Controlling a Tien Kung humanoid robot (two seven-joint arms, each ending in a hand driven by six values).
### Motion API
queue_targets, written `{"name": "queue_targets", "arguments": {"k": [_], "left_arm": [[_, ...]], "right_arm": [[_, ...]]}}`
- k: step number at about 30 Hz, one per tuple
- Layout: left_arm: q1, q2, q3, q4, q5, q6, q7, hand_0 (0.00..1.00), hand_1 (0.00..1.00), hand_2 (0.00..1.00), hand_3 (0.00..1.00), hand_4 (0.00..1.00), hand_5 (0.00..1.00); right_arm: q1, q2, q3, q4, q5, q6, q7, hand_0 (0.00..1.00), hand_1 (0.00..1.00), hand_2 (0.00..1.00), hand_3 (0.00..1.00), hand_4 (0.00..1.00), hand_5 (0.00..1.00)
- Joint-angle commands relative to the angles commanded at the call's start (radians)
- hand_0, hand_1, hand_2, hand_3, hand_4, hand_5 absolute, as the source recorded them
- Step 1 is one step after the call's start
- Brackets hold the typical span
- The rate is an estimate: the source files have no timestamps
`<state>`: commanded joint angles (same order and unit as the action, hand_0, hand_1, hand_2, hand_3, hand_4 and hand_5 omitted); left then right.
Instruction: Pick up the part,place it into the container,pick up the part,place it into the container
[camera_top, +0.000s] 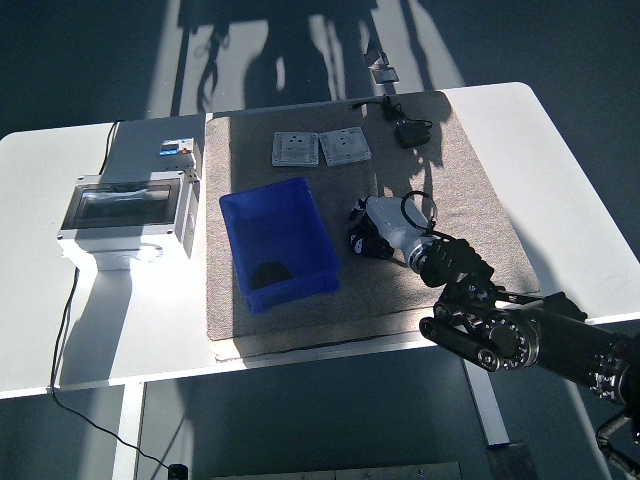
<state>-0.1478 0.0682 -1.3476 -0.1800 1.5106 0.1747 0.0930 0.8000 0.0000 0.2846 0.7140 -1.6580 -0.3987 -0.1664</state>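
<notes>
My right hand (368, 232) reaches in from the lower right and hovers over the grey mat (460, 190), just right of the blue container (292, 288). Its fingers are curled around a small black part (360, 243), which is mostly hidden by the hand. A gap of mat shows between the hand and the container's right wall. Another dark part (268, 272) lies inside the container near its front. The left arm does not show.
Two white switch plates (296, 148) (344, 146) lie on the mat behind the container. A black adapter with a cable (411, 132) sits at the mat's far right. A grey electrical box (125, 210) stands on the table's left side.
</notes>
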Motion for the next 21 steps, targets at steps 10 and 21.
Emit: {"name": "queue_targets", "arguments": {"k": [10, 21], "left_arm": [[0.001, 0.002, -0.002, 0.000, 0.001, 0.002, -0.005, 0.673, 0.638, 0.677, 0.553, 0.523, 0.479], [0.005, 0.003, -0.009, 0.000, 0.000, 0.007, -0.007, 0.673, 0.638, 0.679, 0.555, 0.517, 0.496]], "right_arm": [[-0.011, -0.005, 0.054, 0.017, -0.001, -0.060, 0.014, 0.370, 0.194, 0.493, 0.659, 0.339, 0.242], [-0.051, -0.071, 0.213, 0.197, -0.040, -0.077, -0.055, 0.683, 0.690, 0.840, 0.954, 0.704, 0.408]]}}
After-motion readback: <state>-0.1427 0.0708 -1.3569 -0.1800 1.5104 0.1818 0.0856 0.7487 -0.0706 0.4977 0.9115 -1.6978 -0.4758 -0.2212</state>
